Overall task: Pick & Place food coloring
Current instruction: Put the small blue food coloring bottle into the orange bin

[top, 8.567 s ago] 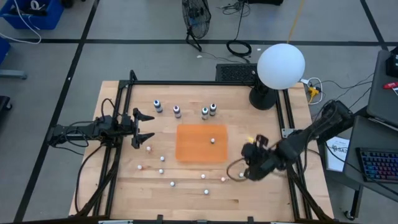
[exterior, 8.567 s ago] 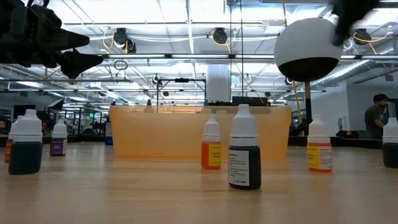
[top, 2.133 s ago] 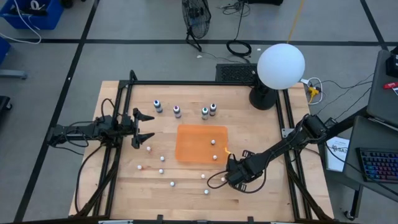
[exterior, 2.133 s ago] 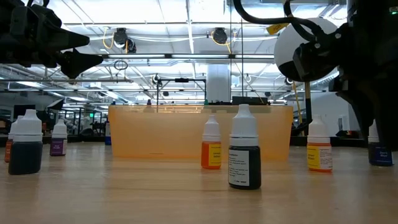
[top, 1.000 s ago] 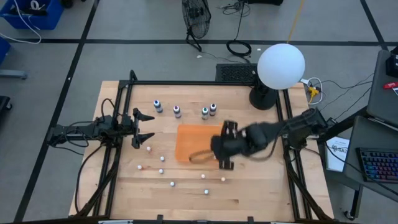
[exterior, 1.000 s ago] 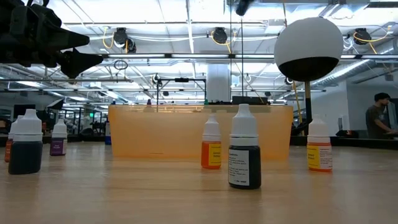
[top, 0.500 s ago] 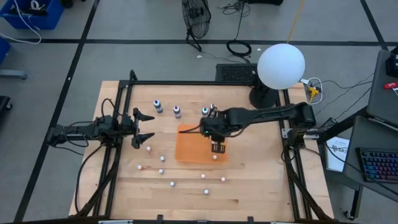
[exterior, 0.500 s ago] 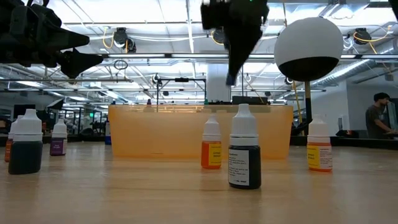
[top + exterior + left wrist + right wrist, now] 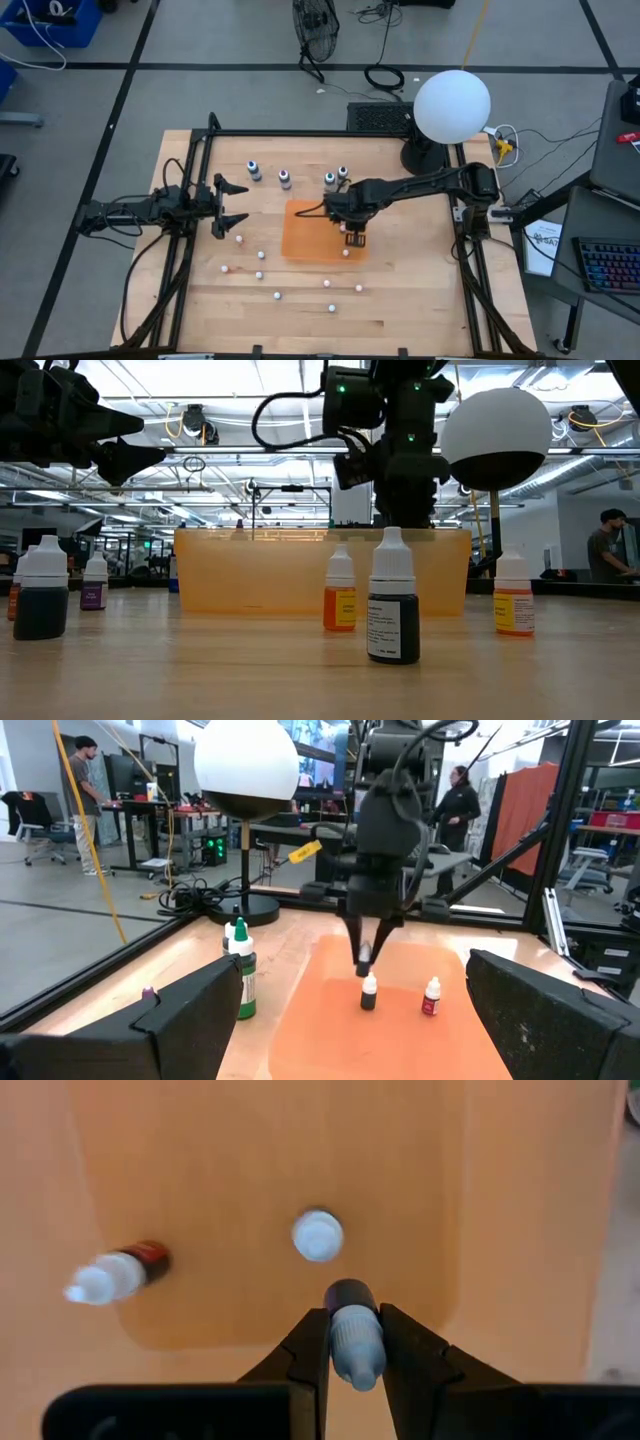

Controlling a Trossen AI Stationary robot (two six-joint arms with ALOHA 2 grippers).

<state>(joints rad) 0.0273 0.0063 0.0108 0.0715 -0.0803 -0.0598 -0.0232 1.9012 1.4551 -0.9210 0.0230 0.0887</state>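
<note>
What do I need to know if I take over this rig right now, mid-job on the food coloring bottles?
Right gripper: shut on a small bottle, held above the orange tray.
Left gripper: open and empty, at the table's left side.
Done: two bottles stand in the tray, a dark bottle and a red bottle.
Left: set the held bottle down in the tray. The back row bottles, four of them behind the tray, and the loose bottles in front of it are all outside the tray.
</note>
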